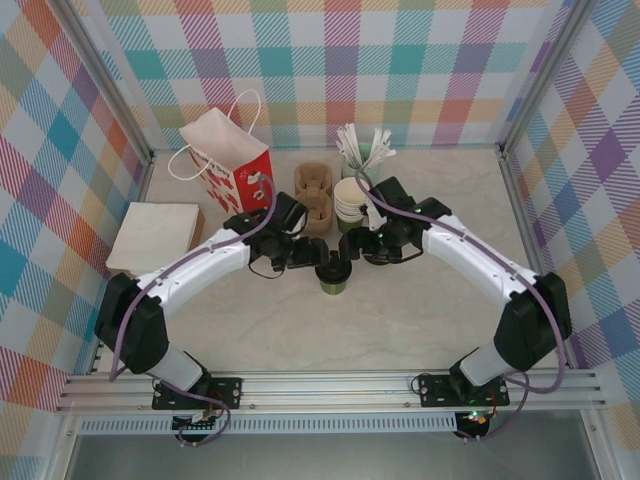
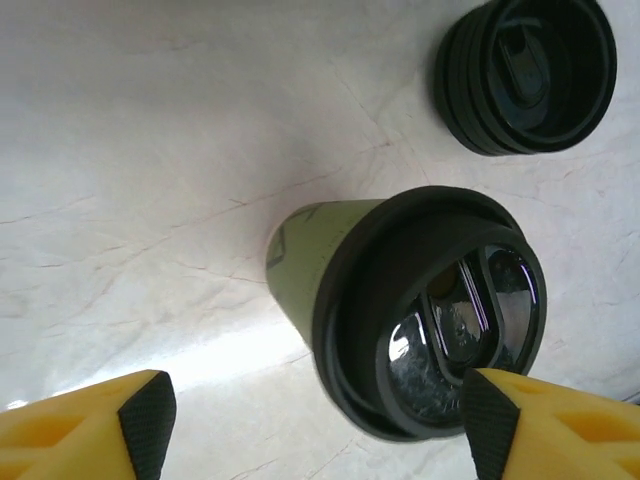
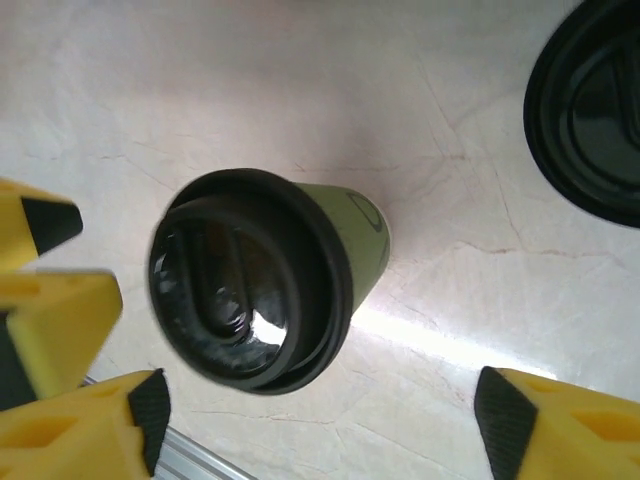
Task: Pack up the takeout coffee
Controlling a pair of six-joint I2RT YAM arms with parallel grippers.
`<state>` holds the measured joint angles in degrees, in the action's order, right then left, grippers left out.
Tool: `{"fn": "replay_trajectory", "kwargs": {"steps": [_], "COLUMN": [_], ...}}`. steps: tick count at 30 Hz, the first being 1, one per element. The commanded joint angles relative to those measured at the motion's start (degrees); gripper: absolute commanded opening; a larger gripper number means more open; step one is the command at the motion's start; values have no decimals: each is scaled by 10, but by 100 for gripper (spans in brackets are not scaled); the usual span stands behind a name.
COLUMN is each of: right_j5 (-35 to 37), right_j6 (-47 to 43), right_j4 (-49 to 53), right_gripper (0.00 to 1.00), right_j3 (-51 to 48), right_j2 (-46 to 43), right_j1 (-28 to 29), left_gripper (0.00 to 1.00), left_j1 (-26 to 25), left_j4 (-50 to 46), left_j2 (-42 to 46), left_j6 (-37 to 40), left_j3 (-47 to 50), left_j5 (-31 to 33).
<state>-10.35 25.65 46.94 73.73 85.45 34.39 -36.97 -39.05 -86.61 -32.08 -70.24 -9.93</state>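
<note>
The takeout coffee (image 1: pixel 333 277) stands on the pale marble-veined table (image 2: pixel 150 200) between both grippers. It has a tapered matte green paper wall and a round glossy black plastic lid (image 2: pixel 440 320). Its dark print cannot be read. The left gripper (image 2: pixel 320 425) and the right gripper (image 3: pixel 322 420) have their jaws spread wide, released.

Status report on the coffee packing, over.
Left gripper and right gripper open. Takeout coffee upright on table, lid on, between them, not bagged. Spare lids close beside it, paper bag back left.
</note>
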Motion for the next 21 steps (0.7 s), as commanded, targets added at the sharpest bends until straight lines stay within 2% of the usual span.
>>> {"fn": "replay_trajectory", "kwargs": {"steps": [1,9,21], "right_j5": [31,107,142], "right_j6": [-22,-52,-90], "right_j4": [7,91,159], "right_gripper": [100,100,100], "right_j3": [3,77,188], "right_j2": [-22,50,182], "right_j1": [22,88,123], "left_gripper": [83,99,100], "left_j1": [23,62,74], "left_j4": [-14,6,2], "left_j2": [70,197,228], "left_j6": [9,9,11], "left_j3": [12,90,125], "left_j5": [33,91,103]}}
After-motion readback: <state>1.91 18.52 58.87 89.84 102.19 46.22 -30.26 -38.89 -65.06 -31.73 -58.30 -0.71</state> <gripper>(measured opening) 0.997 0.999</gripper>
